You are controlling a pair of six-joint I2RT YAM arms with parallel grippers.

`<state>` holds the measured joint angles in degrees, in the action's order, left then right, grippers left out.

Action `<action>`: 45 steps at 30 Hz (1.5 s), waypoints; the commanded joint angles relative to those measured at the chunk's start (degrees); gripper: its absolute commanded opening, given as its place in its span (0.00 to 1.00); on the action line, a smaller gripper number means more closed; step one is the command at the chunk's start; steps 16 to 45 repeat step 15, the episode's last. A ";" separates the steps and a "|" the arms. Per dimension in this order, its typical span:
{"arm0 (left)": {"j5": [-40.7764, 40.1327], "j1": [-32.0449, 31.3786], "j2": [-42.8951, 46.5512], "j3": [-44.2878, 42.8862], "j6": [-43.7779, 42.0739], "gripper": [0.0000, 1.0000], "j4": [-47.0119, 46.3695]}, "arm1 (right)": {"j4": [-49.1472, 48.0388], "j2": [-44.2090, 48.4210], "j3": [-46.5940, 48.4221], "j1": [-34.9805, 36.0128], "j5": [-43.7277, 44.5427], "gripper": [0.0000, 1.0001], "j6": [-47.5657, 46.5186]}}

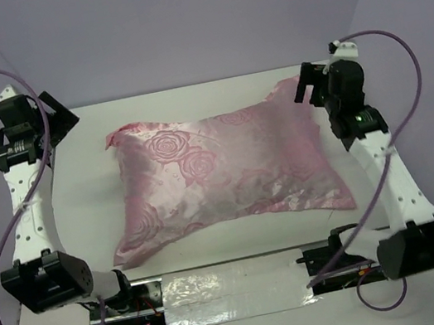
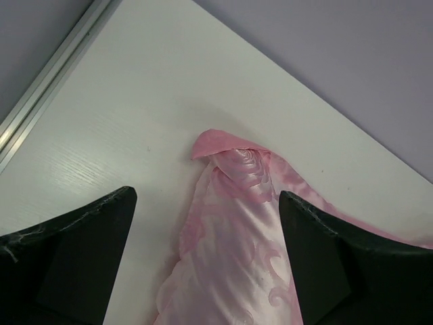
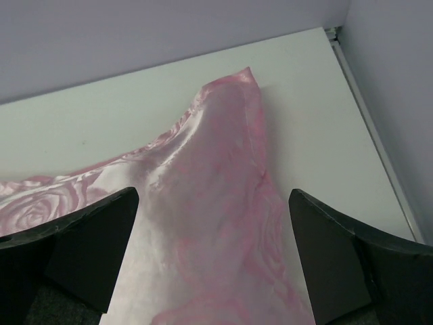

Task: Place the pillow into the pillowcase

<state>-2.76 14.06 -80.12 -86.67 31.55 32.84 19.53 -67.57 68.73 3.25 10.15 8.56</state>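
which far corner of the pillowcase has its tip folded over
On the pillowcase, the far left corner, by the left gripper: its tip is folded back, showing plain matte pink. The far right corner ends in an unfolded shiny point.

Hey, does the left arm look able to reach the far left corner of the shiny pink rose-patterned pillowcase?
Probably yes: the left end effector hangs open off to the left of that corner of the shiny pink satin pillowcase, nothing between them.
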 commanded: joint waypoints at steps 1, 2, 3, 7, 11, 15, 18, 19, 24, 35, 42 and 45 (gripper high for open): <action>-0.93 0.17 5.49 -0.86 -1.58 0.99 0.90 | -0.63 10.77 -3.24 -0.26 3.72 1.00 4.36; -0.58 0.17 6.02 -0.87 -1.41 0.99 1.08 | -0.63 12.71 -4.03 -0.26 4.43 1.00 4.45; 0.30 0.43 6.46 -0.78 -1.49 0.99 1.00 | -0.55 16.21 -4.82 -0.17 4.44 1.00 3.67; 1.54 0.70 8.22 -2.97 -2.63 0.99 3.36 | 3.57 22.30 -5.10 -0.26 8.38 1.00 3.31; 0.48 0.88 9.36 -3.15 -3.25 0.99 4.43 | 7.36 24.85 -4.66 -0.17 12.87 1.00 3.31; 1.09 1.14 11.21 -3.32 -3.42 0.99 4.25 | 9.12 26.78 -4.13 -0.26 14.02 1.00 3.66; 1.09 1.14 11.21 -3.32 -3.42 0.99 4.25 | 9.12 26.78 -4.13 -0.26 14.02 1.00 3.66; 1.09 1.14 11.21 -3.32 -3.42 0.99 4.25 | 9.12 26.78 -4.13 -0.26 14.02 1.00 3.66; 1.09 1.14 11.21 -3.32 -3.42 0.99 4.25 | 9.12 26.78 -4.13 -0.26 14.02 1.00 3.66; 1.09 1.14 11.21 -3.32 -3.42 0.99 4.25 | 9.12 26.78 -4.13 -0.26 14.02 1.00 3.66; 1.09 1.14 11.21 -3.32 -3.42 0.99 4.25 | 9.12 26.78 -4.13 -0.26 14.02 1.00 3.66; 1.09 1.14 11.21 -3.32 -3.42 0.99 4.25 | 9.12 26.78 -4.13 -0.26 14.02 1.00 3.66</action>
